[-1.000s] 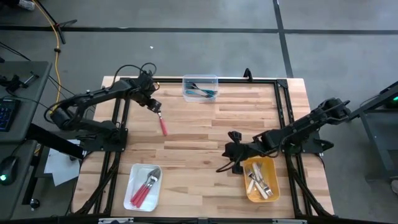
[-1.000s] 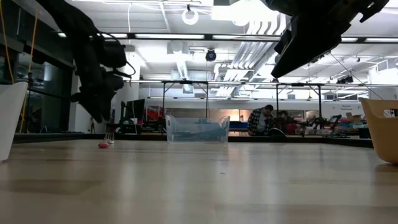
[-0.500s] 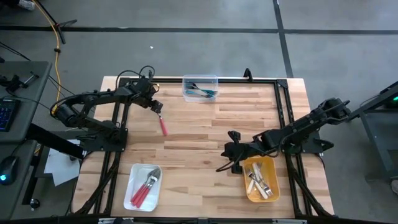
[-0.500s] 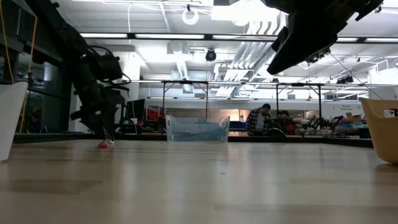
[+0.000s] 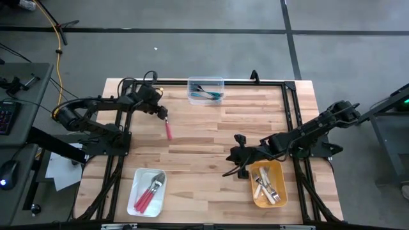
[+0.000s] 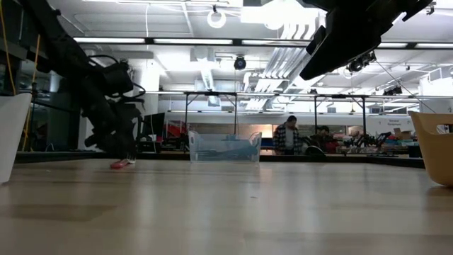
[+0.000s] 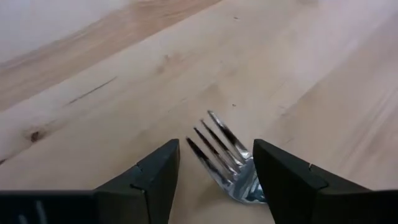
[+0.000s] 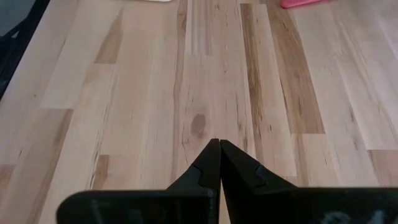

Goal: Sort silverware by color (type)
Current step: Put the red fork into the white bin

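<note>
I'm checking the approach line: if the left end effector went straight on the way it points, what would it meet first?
Probably the pink-handled fork: its tines lie between the open fingers of the left end effector, with bare table beyond.

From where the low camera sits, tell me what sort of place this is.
Probably a robotics lab or workshop: exposed ceiling ducts, framed workbenches in the room behind, and people at cluttered desks.

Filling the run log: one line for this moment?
left end effector: open, astride pink fork | right end effector: shut, idle
</note>
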You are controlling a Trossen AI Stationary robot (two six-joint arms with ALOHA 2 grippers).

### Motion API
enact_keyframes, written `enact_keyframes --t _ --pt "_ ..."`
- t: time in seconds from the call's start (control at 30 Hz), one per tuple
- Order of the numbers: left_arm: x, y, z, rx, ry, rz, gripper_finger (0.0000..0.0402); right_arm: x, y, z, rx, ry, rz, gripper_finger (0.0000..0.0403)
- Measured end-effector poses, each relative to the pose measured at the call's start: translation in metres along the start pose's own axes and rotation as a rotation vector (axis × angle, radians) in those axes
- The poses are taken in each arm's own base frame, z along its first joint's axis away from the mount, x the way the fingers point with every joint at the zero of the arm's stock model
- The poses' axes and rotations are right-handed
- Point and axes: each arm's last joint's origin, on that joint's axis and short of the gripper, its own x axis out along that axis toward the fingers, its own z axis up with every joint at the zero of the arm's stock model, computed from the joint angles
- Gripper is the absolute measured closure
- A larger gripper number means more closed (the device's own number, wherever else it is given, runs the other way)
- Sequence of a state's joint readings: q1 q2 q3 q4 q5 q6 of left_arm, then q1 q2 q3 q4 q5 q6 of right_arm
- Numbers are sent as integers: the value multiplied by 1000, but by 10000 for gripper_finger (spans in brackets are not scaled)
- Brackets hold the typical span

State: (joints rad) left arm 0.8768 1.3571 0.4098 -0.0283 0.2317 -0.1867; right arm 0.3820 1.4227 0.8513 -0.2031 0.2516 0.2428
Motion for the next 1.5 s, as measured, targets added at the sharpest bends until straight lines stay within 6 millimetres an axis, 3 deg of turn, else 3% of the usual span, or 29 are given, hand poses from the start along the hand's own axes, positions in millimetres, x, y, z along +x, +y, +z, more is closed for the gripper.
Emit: enact_keyframes --t 0.53,0.8,1.13,1.5 --pt "5 -1 1 113 -48 -84 300 0 0 2 -15 -22 -5 403" --pt "19 1 1 149 -54 -113 393 0 0 2 -20 -22 -5 403" --pt "15 -4 5 179 -91 -114 401 0 0 2 -19 -22 -5 403" --pt "-13 -12 7 172 -24 -113 398 0 0 2 -19 -22 -5 403"
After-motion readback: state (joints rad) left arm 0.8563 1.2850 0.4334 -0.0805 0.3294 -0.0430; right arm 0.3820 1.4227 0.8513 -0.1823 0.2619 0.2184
